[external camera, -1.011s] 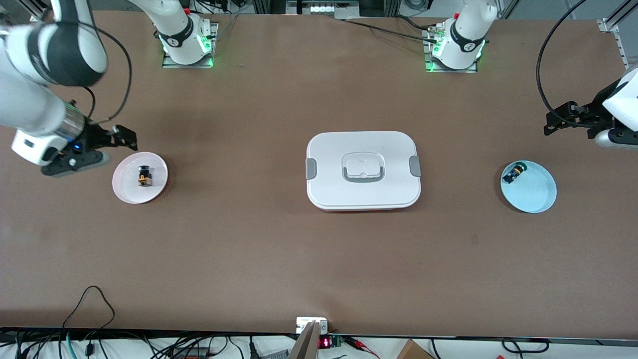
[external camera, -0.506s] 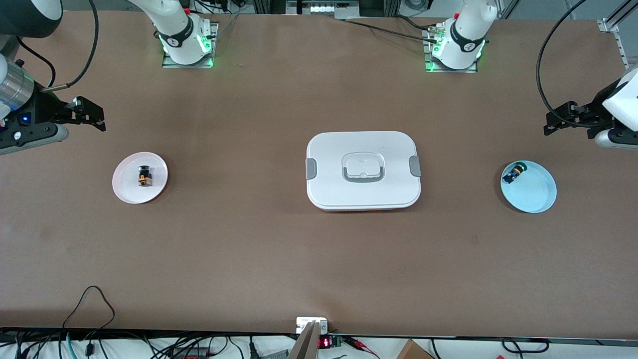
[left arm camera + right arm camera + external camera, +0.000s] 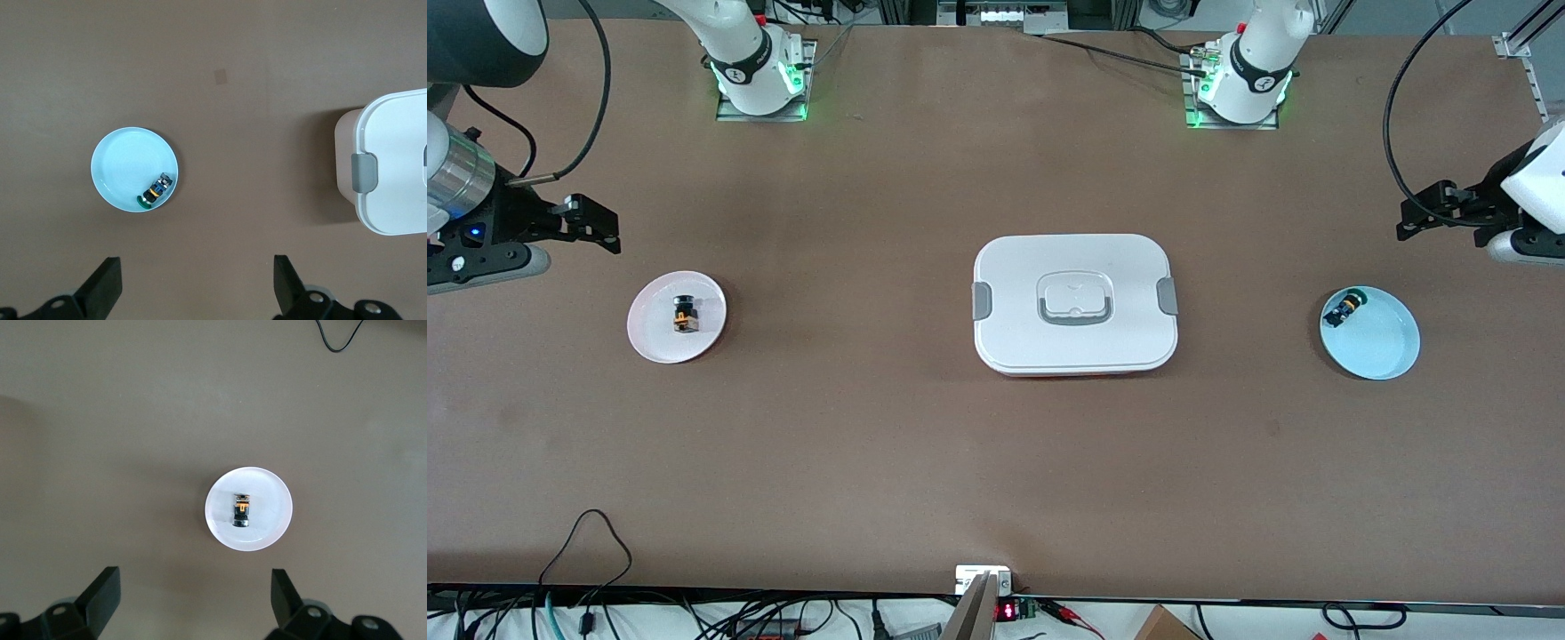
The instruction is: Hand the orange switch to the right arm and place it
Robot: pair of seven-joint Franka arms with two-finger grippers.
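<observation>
The orange switch [image 3: 684, 315] lies on its side in a pale pink plate [image 3: 656, 342] toward the right arm's end of the bench [image 3: 925, 462]. The right gripper [image 3: 596, 223] hangs above bare bench near that plate, jaws wide and empty. The left gripper [image 3: 1427, 212] waits near the blue plate [image 3: 1383, 351], jaws apparently wide and empty. A lidded white box [image 3: 1074, 302] sits mid-bench.

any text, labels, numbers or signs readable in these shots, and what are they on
Nothing can be read for certain.
Red digits on the small display at the table edge nearest the front camera: too small to read.
Round marks on the black bands of the arm bases: blurred, not readable.
White box, pink plate, blue plate, orange switch and green switch: no text visible.
</observation>
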